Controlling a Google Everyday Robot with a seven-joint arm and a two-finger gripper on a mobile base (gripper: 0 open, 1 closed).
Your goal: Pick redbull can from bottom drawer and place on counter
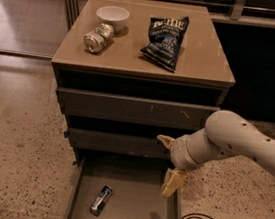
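Fingers (173, 183) spread wide and holding nothing, the gripper (170, 161) hangs below the front edge of the counter (205, 57), near its right corner, over the pulled-out bottom drawer (133, 197). The redbull can (101, 200) lies on its side on the drawer floor, toward the front-left corner, well apart from the gripper

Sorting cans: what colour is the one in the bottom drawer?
Redbull can: silver-blue, camera view; gripper above bottom drawer's right edge.
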